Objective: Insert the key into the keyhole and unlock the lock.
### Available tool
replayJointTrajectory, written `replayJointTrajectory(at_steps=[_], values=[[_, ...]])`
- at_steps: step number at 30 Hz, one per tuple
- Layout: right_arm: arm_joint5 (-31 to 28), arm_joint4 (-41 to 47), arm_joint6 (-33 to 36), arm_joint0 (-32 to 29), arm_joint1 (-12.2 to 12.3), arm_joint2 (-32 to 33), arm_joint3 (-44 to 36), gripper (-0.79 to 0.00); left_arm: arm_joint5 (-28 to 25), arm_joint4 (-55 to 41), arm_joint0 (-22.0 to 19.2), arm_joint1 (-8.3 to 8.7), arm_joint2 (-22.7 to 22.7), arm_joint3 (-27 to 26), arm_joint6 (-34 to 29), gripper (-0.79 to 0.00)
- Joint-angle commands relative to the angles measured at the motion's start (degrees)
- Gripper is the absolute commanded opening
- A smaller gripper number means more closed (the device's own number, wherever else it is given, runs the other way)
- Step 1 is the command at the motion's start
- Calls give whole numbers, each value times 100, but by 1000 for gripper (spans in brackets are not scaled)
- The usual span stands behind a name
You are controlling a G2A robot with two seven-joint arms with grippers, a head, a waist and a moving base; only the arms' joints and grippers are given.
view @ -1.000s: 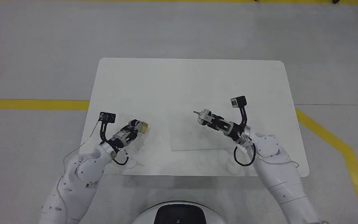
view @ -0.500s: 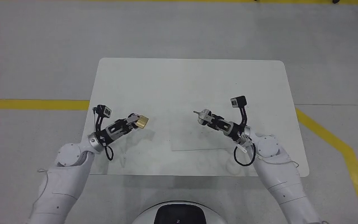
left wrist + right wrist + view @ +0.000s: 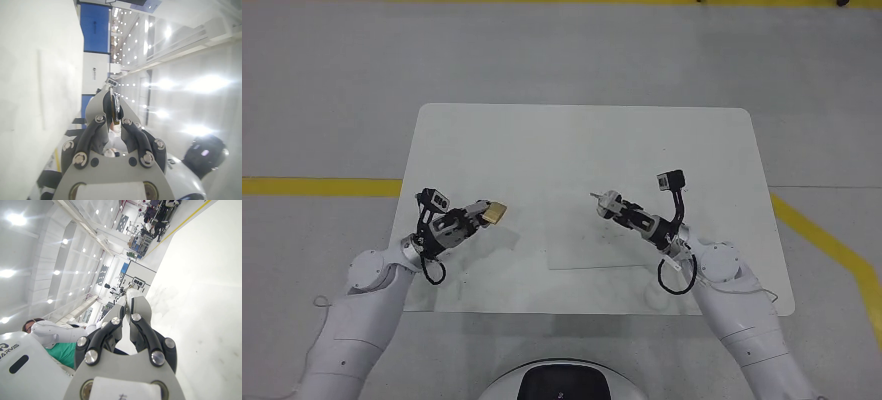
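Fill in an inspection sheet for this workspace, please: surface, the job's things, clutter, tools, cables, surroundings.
Surface: white table, with a thin pale sheet lying flat near its front edge.
Job's things: brass lock and key, held apart over the table; the key is not yet in the keyhole.
Clutter: nothing seen.
Tools: left tool shut on the lock; right tool shut on the key.
Cables: left wrist cable and right wrist cable, black loops hanging behind the tools, away from lock and key.
Surroundings: grey floor with yellow lines.
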Motion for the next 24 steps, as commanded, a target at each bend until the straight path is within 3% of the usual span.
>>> replayJointTrajectory(at_steps=[1, 7, 12, 21, 24], values=[[91, -214, -251, -8, -6, 3, -74, -785, 396, -390, -255, -61, 219, 194, -195, -785], [402, -590, -1224, -91, -43, 73, -278, -785, 1609, -1437, -1197, -373, 1065, 1118, -479, -785], [560, -762, -1712, -241, -65, 105, -553, -785, 2216, -1933, -1912, -708, 1801, 1890, -726, -785], [560, -762, -1712, -241, -65, 105, -553, -785, 2187, -1906, -1869, -717, 1812, 1847, -648, -785], [794, -942, -2097, -228, -106, 11, -623, -785, 2412, -2157, -1707, -706, 1713, 1701, -771, -785]])
